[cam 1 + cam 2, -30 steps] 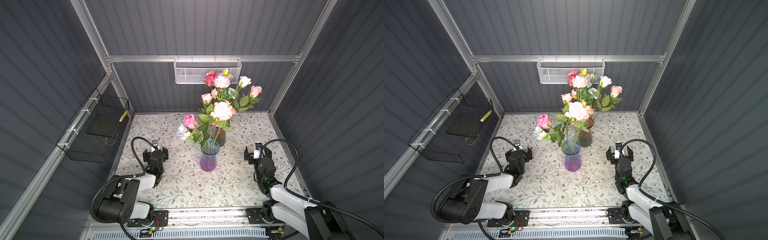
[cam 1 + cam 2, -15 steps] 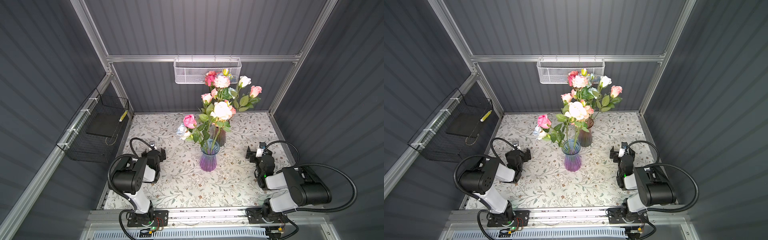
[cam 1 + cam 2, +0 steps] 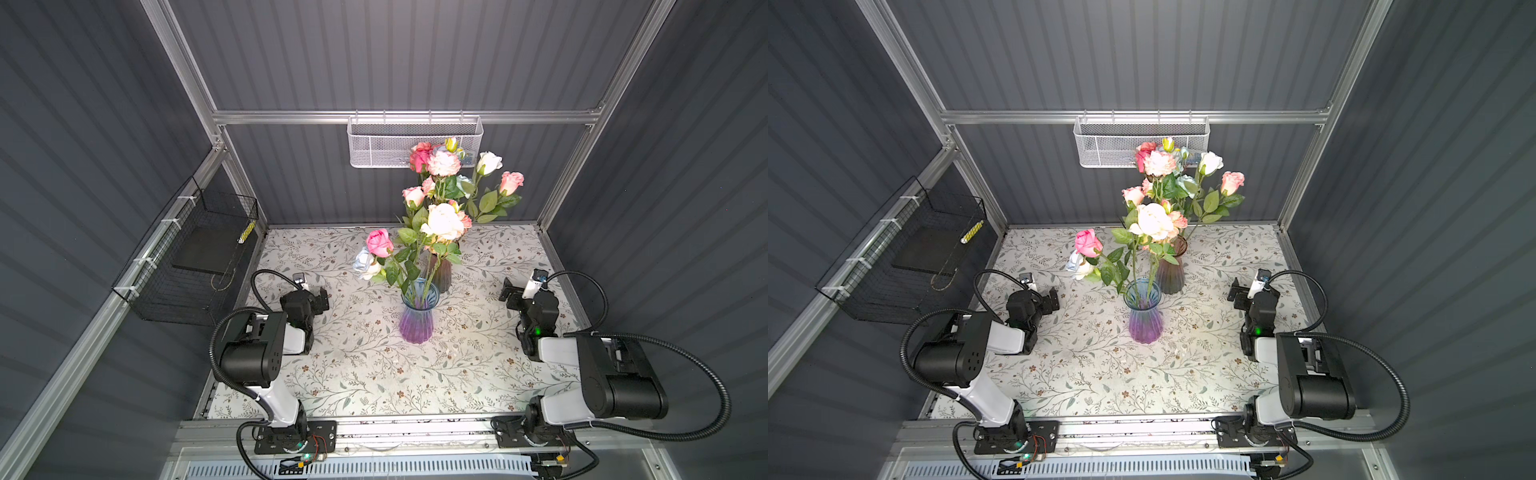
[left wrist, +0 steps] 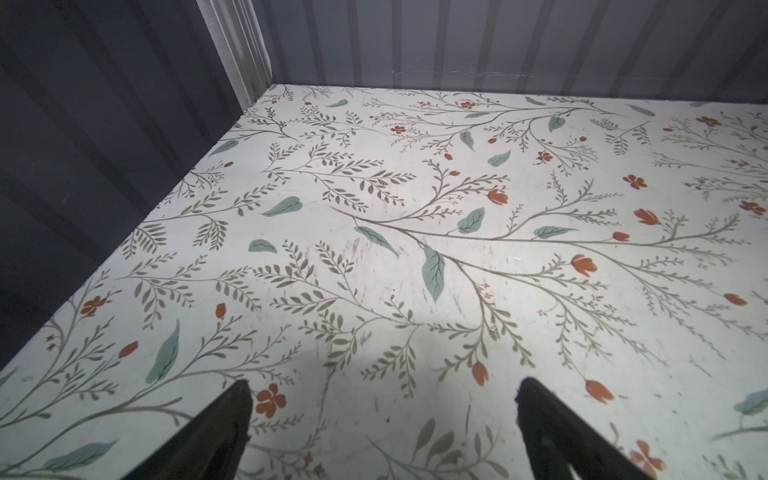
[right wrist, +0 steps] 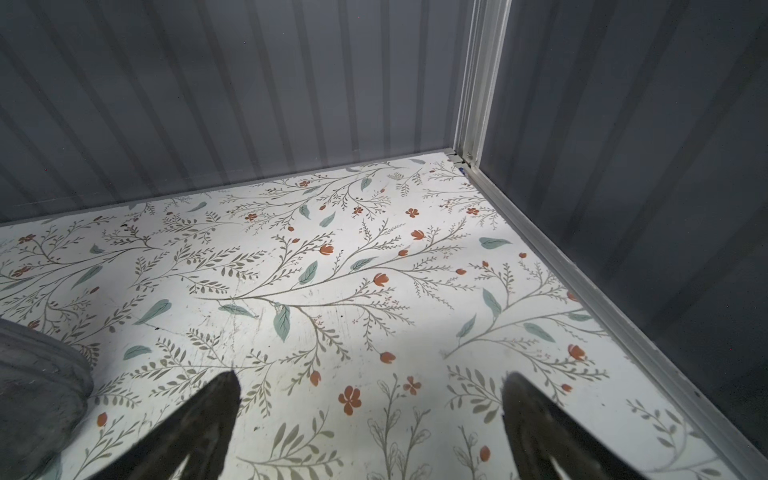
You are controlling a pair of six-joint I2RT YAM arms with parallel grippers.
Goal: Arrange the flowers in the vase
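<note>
Left wrist view: left gripper [image 4: 384,388] jaws apart, empty; right wrist view: right gripper [image 5: 372,378] likewise. Both flank the vase [image 3: 417,320], well apart from it; flowers [image 3: 379,243] stand inside

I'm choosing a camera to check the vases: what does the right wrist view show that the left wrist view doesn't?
Only the right wrist view: a blurred grey rounded shape at the frame edge, possibly a vase base, and the right gripper. Only the left wrist view: the left gripper. Both: open, empty jaws over the floral mat, ribbed grey walls, a metal corner post.
</note>
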